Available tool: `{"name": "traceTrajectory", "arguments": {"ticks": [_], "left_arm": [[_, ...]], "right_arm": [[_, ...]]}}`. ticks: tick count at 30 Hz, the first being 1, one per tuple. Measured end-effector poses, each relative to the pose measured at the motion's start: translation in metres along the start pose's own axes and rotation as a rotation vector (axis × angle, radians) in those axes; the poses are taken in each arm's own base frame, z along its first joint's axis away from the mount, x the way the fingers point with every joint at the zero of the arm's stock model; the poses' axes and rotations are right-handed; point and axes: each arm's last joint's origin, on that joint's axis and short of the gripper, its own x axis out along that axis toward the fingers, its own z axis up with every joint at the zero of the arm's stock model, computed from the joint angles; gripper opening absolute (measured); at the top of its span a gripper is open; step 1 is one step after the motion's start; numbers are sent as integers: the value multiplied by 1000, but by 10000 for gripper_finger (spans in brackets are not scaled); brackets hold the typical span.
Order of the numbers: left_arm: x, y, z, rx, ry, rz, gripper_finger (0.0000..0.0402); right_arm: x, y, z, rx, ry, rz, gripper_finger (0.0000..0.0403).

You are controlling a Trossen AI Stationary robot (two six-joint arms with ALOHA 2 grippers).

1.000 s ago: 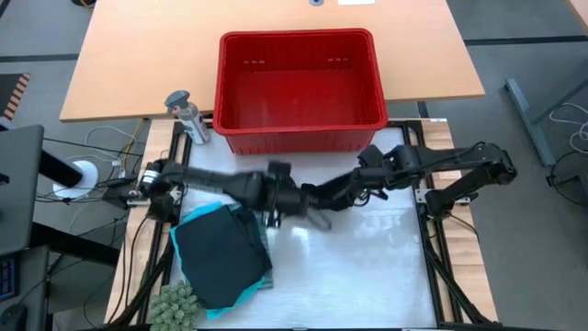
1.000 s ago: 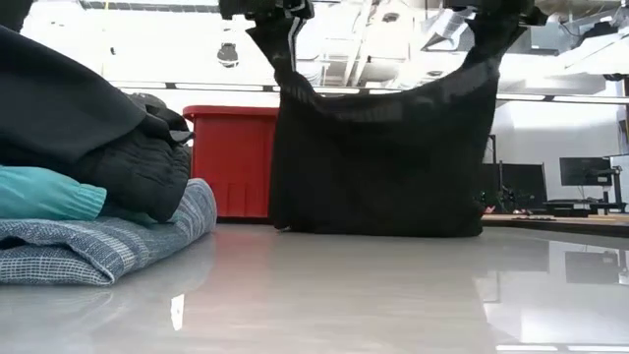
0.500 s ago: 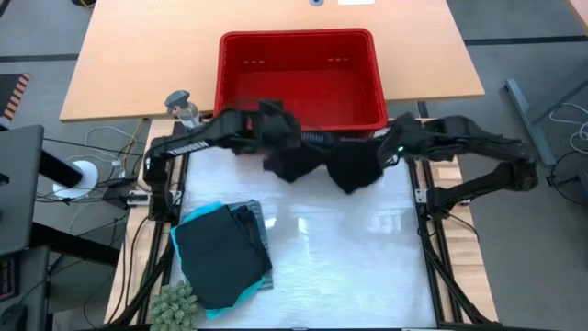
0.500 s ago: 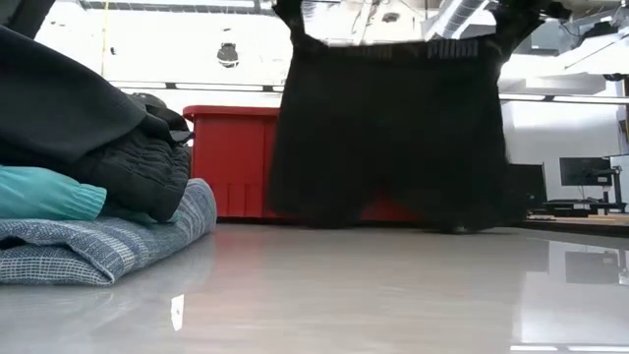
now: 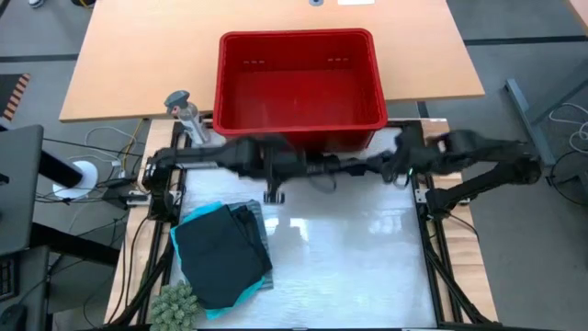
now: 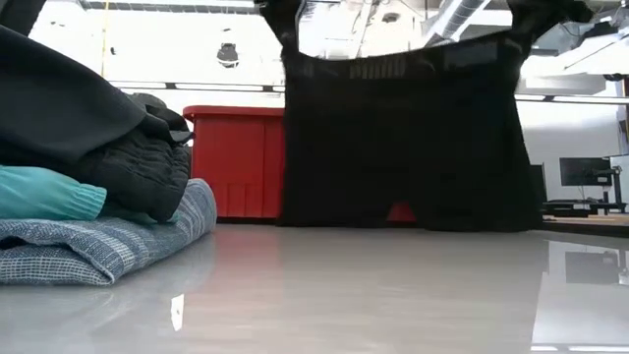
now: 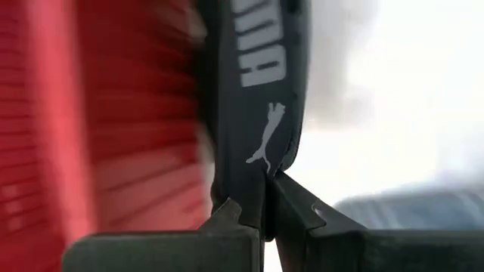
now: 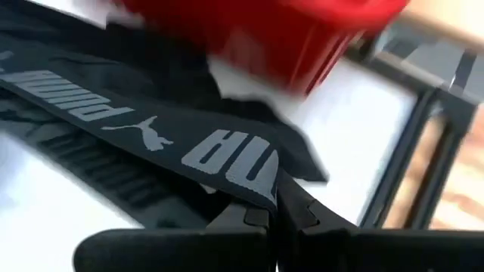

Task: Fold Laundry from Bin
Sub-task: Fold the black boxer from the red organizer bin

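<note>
The left pincer (image 7: 266,198) pinches one waistband end of the black shorts (image 6: 403,147), the right pincer (image 8: 276,208) the other, stretched above the tabletop (image 5: 349,248) before the bin (image 5: 299,78). Keep it taut and lower evenly, so the hem lands flat.

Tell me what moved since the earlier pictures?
Both arms went up and apart toward the bin, pulling the black shorts from a sagging bundle into a flat, stretched sheet. The left gripper and right gripper kept their jaws clamped on the waistband. The folded pile stayed put.
</note>
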Motion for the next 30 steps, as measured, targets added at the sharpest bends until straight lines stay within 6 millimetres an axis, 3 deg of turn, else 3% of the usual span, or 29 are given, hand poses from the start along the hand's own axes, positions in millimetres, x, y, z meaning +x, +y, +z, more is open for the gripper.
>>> {"name": "traceTrajectory", "arguments": {"ticks": [9, 15, 18, 24, 30], "left_arm": [[51, -124, -23, 147, 88, -213, 0], [64, -177, -34, 177, -13, -299, 0], [65, -189, -36, 174, -57, -326, 0], [67, -193, -37, 156, -51, -387, 6], [65, -197, -38, 181, -40, -525, 62]], "right_arm": [[22, 53, -81, -21, 155, 20, 21], [29, 89, -126, -11, 233, 38, 21], [36, 108, -146, -36, 268, 30, 21], [52, 142, -179, -129, 323, 73, 49], [50, 154, -197, -180, 335, 151, 64]]}}
